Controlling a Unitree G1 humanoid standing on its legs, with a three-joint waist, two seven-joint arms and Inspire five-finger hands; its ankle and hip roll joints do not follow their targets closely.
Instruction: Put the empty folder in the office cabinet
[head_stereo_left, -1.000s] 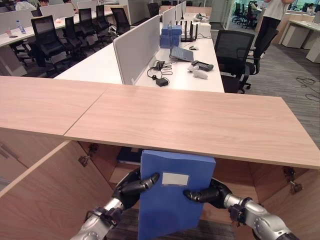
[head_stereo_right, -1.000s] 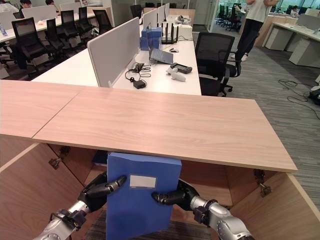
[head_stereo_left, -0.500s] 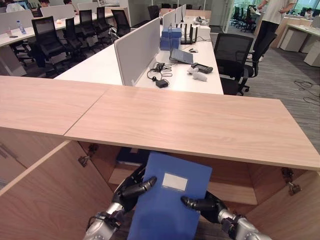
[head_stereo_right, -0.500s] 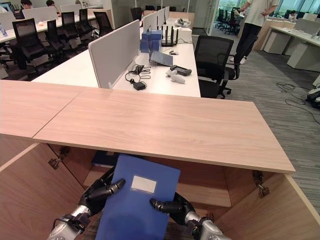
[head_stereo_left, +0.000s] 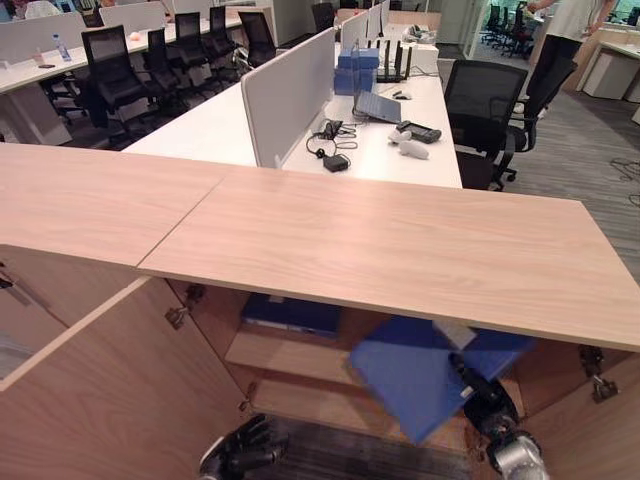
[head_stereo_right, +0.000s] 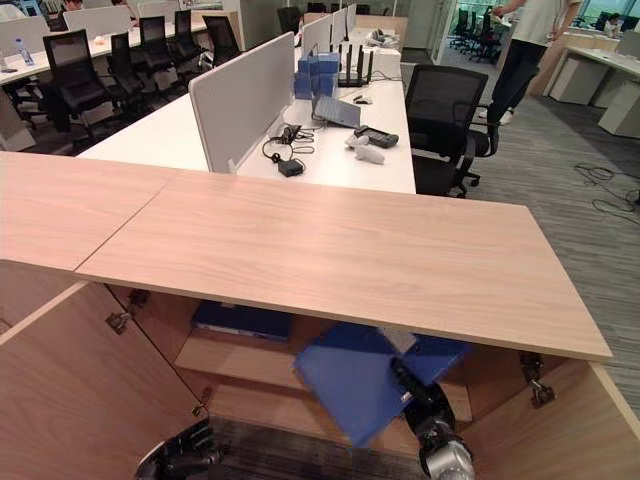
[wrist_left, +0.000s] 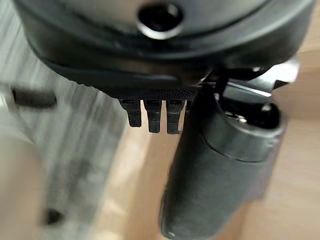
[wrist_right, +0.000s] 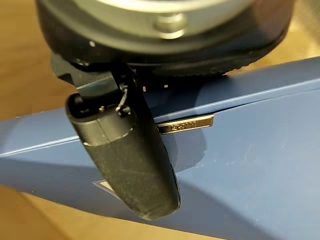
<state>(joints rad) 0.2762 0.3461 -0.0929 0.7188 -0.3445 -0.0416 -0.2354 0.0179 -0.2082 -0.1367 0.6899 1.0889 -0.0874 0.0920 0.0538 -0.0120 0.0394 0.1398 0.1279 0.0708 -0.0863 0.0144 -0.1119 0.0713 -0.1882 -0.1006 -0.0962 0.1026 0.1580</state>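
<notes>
**Folder tilted at the cabinet mouth, right hand on it**

One blue folder was in play, and a second, darker blue one lay flat on the shelf inside the office cabinet. Two cabinet doors stood open, one at 8 o'clock and one at 4 o'clock. Beyond the cabinet top ran one white desk with a grey divider, a row of black chairs at 11 o'clock, and a person standing at 1 o'clock.

The blue folder hung tilted beneath the cabinet's top edge, partly inside the opening, its far end under the top at about 5 o'clock. The right hand reached up from below and gripped the folder's lower right edge; its wrist view showed the thumb pressed across the folder's blue face, clamped on it.

The left hand sat low at 7 o'clock, apart from the folder, fingers open and holding nothing.
</notes>
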